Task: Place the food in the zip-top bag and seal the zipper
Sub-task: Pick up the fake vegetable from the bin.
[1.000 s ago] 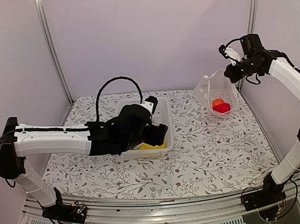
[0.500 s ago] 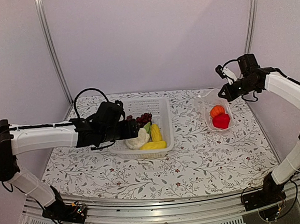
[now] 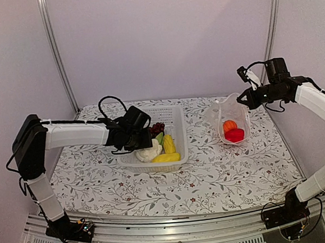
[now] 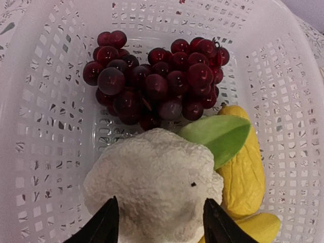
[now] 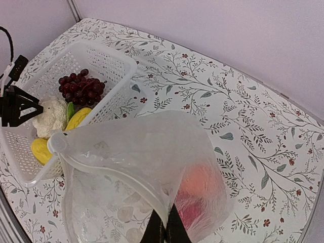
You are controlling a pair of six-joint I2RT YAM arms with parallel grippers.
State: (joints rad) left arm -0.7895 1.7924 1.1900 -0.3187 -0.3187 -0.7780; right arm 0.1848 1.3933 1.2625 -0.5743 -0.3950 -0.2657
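My left gripper (image 4: 161, 225) (image 3: 143, 145) is low in the white basket (image 4: 283, 101), its jaws apart on either side of the white cauliflower (image 4: 152, 182) (image 3: 148, 152). I cannot tell if the pads touch it. Dark grapes (image 4: 157, 81) lie beyond, and two yellow pieces (image 4: 245, 177) to the right. My right gripper (image 5: 164, 228) (image 3: 249, 96) is shut on the mouth edge of the zip-top bag (image 5: 152, 147) (image 3: 229, 116), which hangs open with the zipper (image 5: 121, 179) curving across. The orange pumpkin (image 3: 229, 126) and red pepper (image 3: 235, 134) sit inside it.
The basket (image 3: 176, 120) stands mid-table on the floral cloth, left of the bag. A purple wall with metal posts (image 3: 55, 51) closes the back. The left arm's black cable (image 3: 111, 100) loops above its wrist.
The left gripper has settled over the cauliflower and its jaws have narrowed. The right gripper has lowered the bag's mouth.
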